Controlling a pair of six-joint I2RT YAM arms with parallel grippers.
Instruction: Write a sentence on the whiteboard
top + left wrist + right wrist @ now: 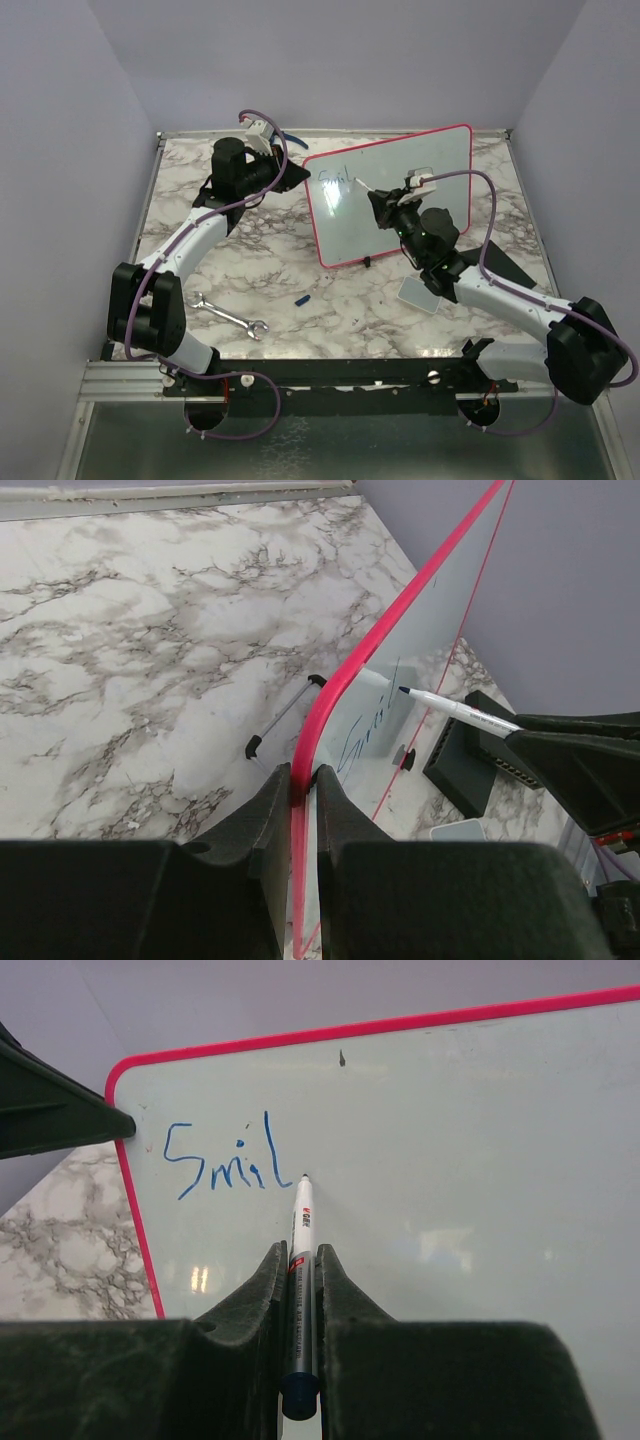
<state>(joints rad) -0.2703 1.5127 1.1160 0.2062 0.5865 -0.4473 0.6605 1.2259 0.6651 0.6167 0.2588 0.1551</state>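
A marble-patterned table [300,270] carried everything, and the whiteboard [420,190] [430,600] [450,1140] stood on its long edge toward the back middle of it, with its white face turned to the arms.

The left gripper [298,174] [302,775] sat at the whiteboard's left edge. Its two fingers were pinched onto the pink frame, one on the face and one on the back. The right gripper [378,198] [298,1252] hung in front of the whiteboard's face, left of its middle, with its fingers clamped on a marker [362,184] [455,708] [302,1220].

A metal wrench [230,315] lay on the table well in front of the whiteboard's lower left corner. A small grey pad [420,293] lay in front of the whiteboard's lower edge, under the right arm.

The marker pointed at the whiteboard with its tip against the face. Of the sentence [335,180] [365,735] [225,1160], only the blue letters "Smil" showed, in the whiteboard's upper left corner, and the marker tip sat just right of the "l".

A small blue cap [303,298] lay on the table in front of the whiteboard's lower left corner, between the whiteboard and the wrench.
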